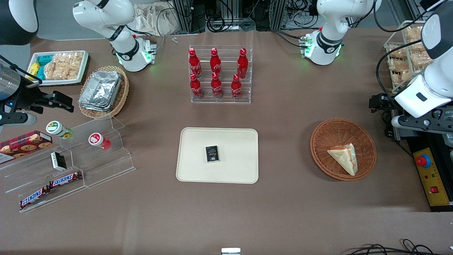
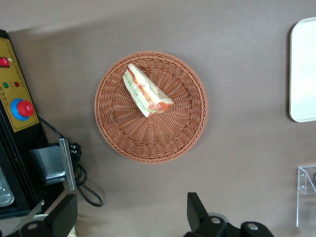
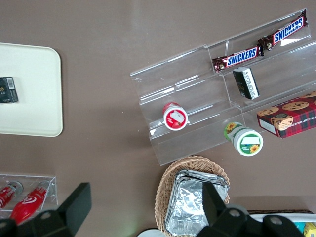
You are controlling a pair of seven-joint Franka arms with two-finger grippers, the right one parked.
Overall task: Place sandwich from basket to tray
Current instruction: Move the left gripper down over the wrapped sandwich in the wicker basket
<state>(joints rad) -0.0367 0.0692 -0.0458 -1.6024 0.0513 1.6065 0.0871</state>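
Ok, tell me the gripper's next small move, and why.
Probably move down over the triangular white-bread sandwich. It lies untouched in the round reddish-brown wicker basket, and the left arm's gripper hangs open above the table beside the basket, holding nothing. The cream rectangular tray waits.

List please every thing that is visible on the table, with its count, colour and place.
sandwich: 1, white, in the basket
basket: 1, reddish-brown, toward the working arm's end
tray: 1, cream, table middle
black box: 1, on the tray
cola bottles: 6, red, clear rack, farther from the front camera than the tray
foil containers: silver stack, tan basket
Snickers bars: 2, brown, clear stand
gripper: 1, black, jaws open, above the table beside the basket
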